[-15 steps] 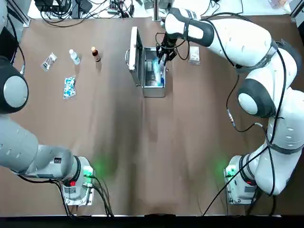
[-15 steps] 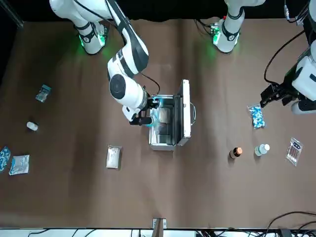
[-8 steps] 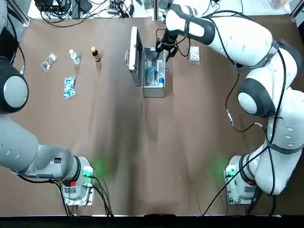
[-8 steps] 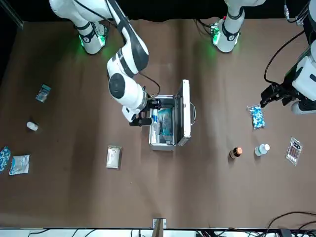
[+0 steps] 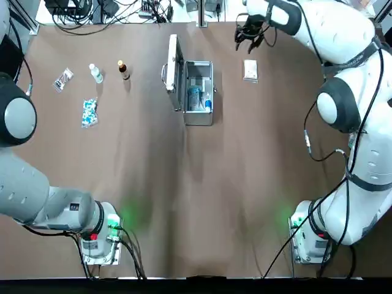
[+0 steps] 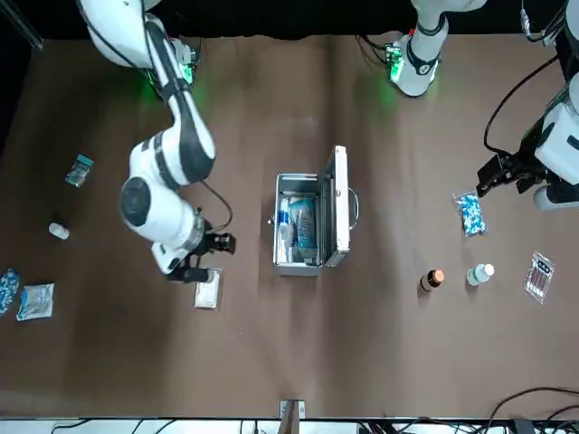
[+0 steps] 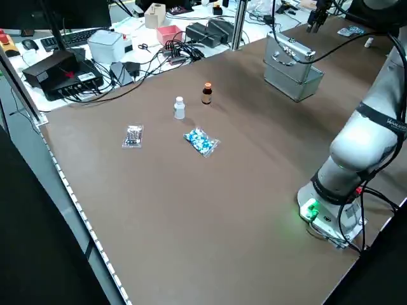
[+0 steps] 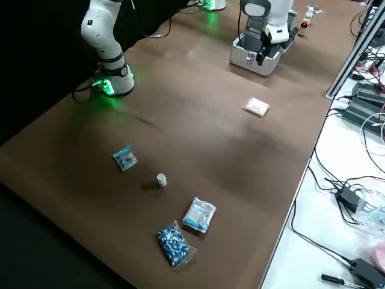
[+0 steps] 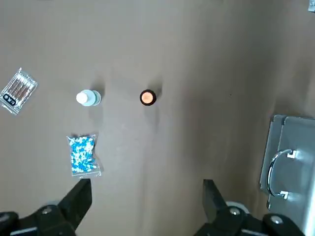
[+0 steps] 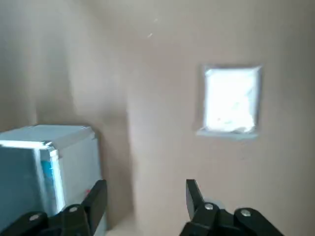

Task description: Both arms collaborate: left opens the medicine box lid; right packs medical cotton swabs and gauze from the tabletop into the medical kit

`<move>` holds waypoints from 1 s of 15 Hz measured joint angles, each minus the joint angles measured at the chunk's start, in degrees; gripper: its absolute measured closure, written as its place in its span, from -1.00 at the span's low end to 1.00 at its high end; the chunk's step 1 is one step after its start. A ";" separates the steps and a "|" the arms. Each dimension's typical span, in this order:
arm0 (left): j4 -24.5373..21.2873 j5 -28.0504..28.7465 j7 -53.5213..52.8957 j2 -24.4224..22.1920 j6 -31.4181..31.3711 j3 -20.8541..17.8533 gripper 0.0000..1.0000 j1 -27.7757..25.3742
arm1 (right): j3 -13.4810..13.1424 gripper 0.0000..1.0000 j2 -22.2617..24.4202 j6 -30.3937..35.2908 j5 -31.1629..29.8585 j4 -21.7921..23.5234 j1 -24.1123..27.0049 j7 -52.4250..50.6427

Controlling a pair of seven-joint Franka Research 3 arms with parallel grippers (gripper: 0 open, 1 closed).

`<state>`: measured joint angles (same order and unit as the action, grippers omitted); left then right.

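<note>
Your right gripper is part open by the far edge of the tabletop, and its arm partly hides the gauze in the front view. Your left gripper waits, wide open.

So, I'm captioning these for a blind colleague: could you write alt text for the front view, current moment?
An open silver case holds a bright-blue packet on a brown table; the robot's right hand hovers near a white packet, its left hand above the table opposite.

Gauze right of medical kit; bottles left.
</note>
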<state>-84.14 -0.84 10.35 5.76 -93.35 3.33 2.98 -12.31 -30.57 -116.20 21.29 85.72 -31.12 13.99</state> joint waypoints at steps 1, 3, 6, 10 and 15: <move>0.00 0.00 0.00 0.00 0.00 0.00 -0.99 0.00 | -0.02 -0.45 -0.06 0.00 -0.37 0.01 1.45 -1.79; 0.00 0.00 0.00 0.00 0.00 -0.01 -0.99 -0.01 | -0.02 -0.67 -0.84 0.07 -0.55 0.17 4.36 -5.64; 0.00 0.00 0.00 0.00 0.00 -0.02 -0.99 -0.02 | 0.11 -0.91 -5.09 -7.26 -0.57 0.52 5.95 -9.03; 0.03 0.00 0.00 -0.01 0.02 -0.02 -0.99 -0.04 | 0.77 -0.96 -11.02 -14.32 -0.62 0.46 5.22 -9.12; 0.04 0.00 -4.61 -0.05 0.77 -0.11 -0.99 -0.07 | 0.68 -0.96 -14.34 -17.00 -1.10 0.41 4.97 -9.12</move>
<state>-84.10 -0.84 5.73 5.71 -92.58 3.22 2.90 -11.63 -44.92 -133.21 20.20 86.13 -26.16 4.87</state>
